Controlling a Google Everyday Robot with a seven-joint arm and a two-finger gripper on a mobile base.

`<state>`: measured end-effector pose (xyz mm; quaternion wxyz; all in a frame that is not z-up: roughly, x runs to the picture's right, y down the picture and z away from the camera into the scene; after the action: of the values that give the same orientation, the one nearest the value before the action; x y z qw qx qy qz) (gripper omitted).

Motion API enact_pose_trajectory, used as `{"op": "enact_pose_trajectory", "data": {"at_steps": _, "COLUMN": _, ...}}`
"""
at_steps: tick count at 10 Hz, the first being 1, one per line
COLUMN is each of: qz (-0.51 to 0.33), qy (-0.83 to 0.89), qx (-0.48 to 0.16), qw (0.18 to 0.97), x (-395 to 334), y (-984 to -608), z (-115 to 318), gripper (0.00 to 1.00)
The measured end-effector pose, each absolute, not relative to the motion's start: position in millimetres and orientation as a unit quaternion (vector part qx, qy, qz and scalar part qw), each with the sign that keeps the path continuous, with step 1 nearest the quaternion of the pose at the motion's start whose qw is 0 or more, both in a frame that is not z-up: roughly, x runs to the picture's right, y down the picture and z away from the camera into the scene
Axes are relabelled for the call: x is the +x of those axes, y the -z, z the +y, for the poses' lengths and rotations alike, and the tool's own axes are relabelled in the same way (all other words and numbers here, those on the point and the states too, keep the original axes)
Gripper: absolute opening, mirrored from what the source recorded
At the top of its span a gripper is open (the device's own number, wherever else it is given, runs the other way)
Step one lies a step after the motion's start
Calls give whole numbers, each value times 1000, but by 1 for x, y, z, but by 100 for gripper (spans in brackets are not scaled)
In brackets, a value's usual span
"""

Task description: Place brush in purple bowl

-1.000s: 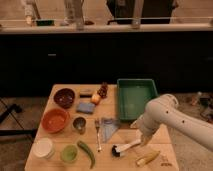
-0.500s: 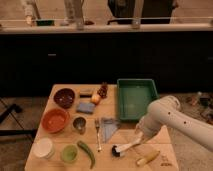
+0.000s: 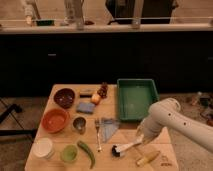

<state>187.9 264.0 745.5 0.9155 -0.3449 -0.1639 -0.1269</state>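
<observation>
A dim room with a long dark cabinet front fills the upper half of the camera view, and a pale ledge with a few blurred items runs along the top edge. Below it stands a wooden worktop (image 3: 127, 162) that takes up the lower middle of the frame.

In the worktop's upper left sits the purple bowl (image 3: 64, 97), with the larger orange bowl (image 3: 55, 120) just below it. A white tub (image 3: 43, 148) stands at the lower left corner. Right of it are a small green bowl (image 3: 69, 153) and a long green pepper (image 3: 88, 153). Near the middle are a blue sponge (image 3: 85, 107), a small metal cup (image 3: 79, 124), a silver fork (image 3: 97, 134) and a grey-blue cloth (image 3: 109, 128). A round orange fruit (image 3: 95, 98) lies right of the purple bowl. A green tray (image 3: 136, 99) occupies the upper right of the worktop.

The brush (image 3: 126, 147) lies flat at the lower right of the worktop, well apart from the purple bowl. Its black head points left and its white handle runs up to the right. A yellowish corn-like piece (image 3: 148, 158) lies just below the handle.

The white arm (image 3: 167, 117) reaches in from the right edge. The gripper (image 3: 141, 139) is at the right end of the brush handle. I cannot tell whether it is released or grasping the handle, since the arm covers it
</observation>
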Motion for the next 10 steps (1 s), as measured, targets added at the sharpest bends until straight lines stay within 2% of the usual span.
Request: {"op": "enact_pose_trajectory", "data": {"at_steps": 10, "qz": -179, "qy": 141, "qx": -359, "qw": 905, "x": 166, "y": -755, "z": 279, "gripper": 49}}
